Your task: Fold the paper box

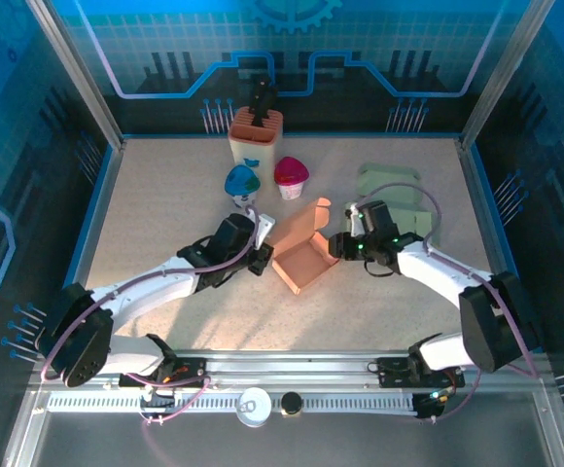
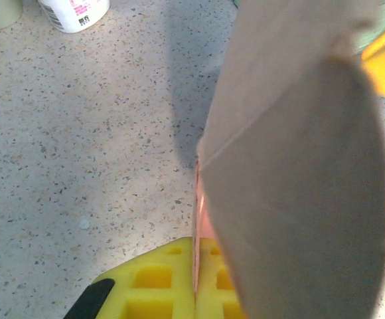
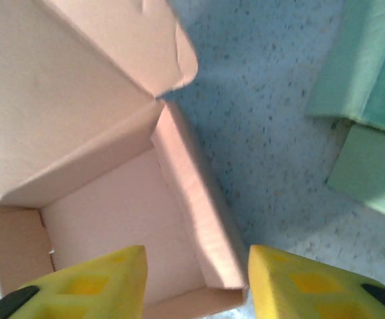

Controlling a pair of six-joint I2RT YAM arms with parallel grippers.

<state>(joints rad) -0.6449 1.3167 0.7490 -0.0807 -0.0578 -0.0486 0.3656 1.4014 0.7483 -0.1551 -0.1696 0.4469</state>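
Inspector: Left side first. What is that arm doing?

Operator: The left end effector (image 1: 260, 256) lies low over the desk (image 1: 165, 195), clenched on the left side of the paper box (image 1: 301, 265). In its wrist view the yellow pads (image 2: 159, 282) meet on a thin pink edge of card, and the box's outer face rises to the right of them.

Inspector: Anything behind it?

Operator: A blue cup (image 1: 242, 181) and a pink cup (image 1: 291, 175) stand side by side towards the back. A tall peach holder (image 1: 256, 136) is behind them, against the rear edge.

Inspector: And the box itself?

Operator: It is mid-desk, between the two end effectors, turned corner-on to the arms. It is open: the tray faces up and the lid flap (image 1: 313, 216) stands raised on the far side.

Inspector: The right arm?

Operator: The right end effector (image 1: 340, 245) is at the box's right side, released. Its yellow fingers (image 3: 86, 289) stand apart astride the right wall, one over the tray and one over the desk. Whether either touches the card, I can't tell.

Inspector: Further right?

Operator: A pale green open box stands beside that arm, apart from the paper box.
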